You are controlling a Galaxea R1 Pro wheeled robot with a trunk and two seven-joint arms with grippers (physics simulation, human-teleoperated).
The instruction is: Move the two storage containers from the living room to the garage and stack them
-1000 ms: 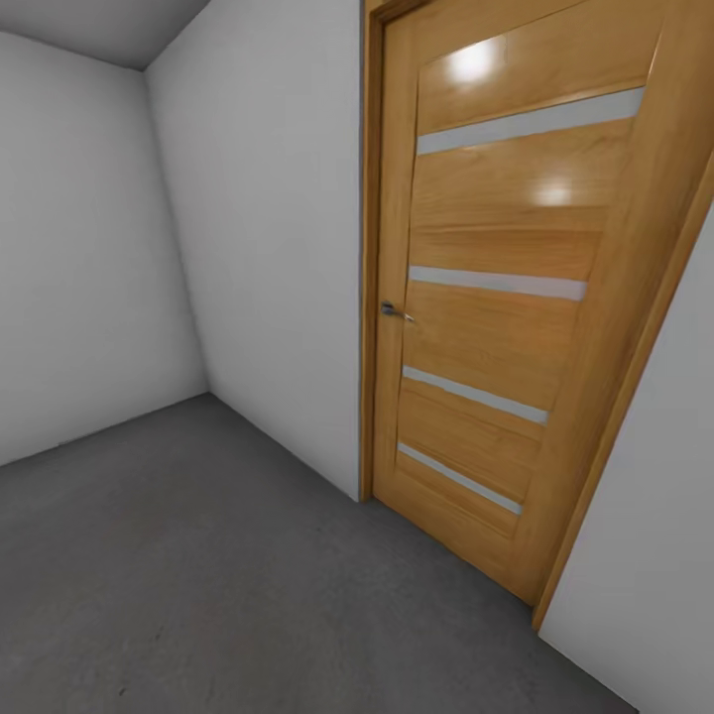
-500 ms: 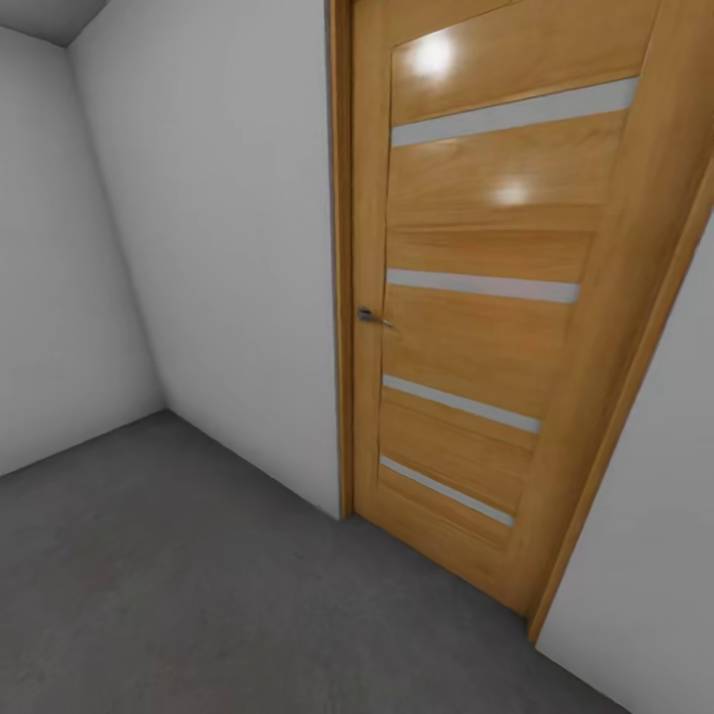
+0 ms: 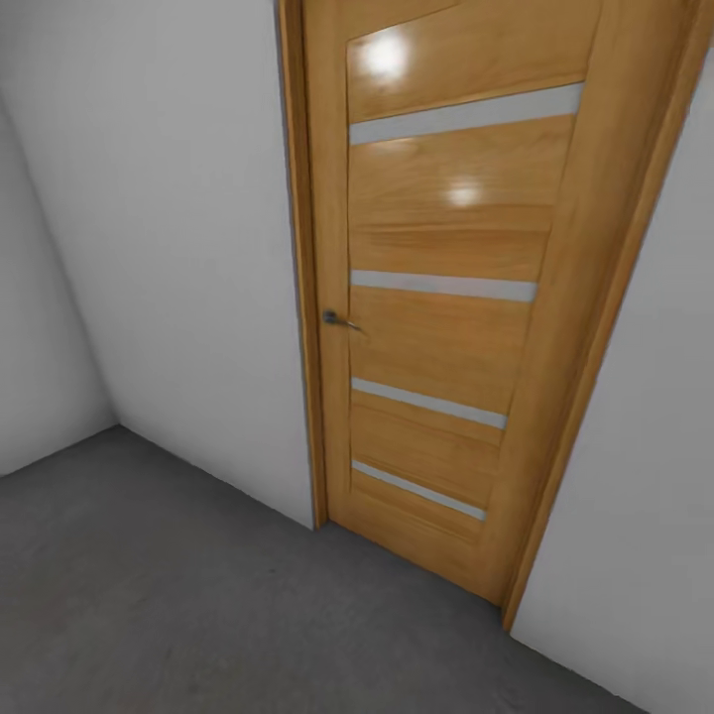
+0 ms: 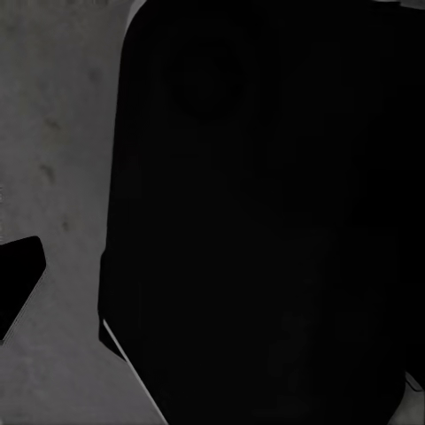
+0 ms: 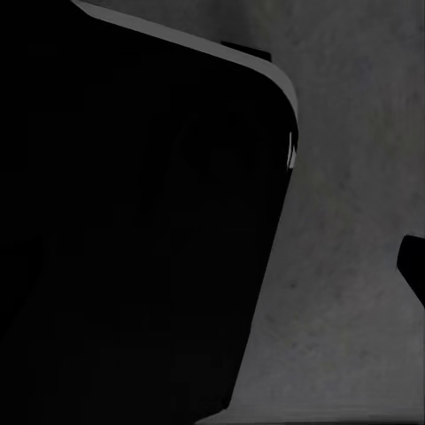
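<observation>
The two storage containers are out of view. The head view looks at a closed wooden door (image 3: 446,297) with pale horizontal strips and a small metal handle (image 3: 337,319), set in a plain grey-white wall (image 3: 169,248). The dark grey concrete floor (image 3: 178,595) runs below it. In the left wrist view a dark fingertip (image 4: 18,283) sits at the picture's edge over the concrete, beside the robot's black body (image 4: 266,212). In the right wrist view another dark fingertip (image 5: 413,266) sits at the edge, beside the black body (image 5: 133,230). Nothing is held by either.
A second wall (image 3: 40,377) meets the door's wall at a corner on the left. More wall (image 3: 645,476) stands to the right of the door frame (image 3: 585,397). Open concrete stretches toward the lower left.
The whole head view has swung to the right: door and room corner have slid left in the picture. That is the camera moving, not the things.
</observation>
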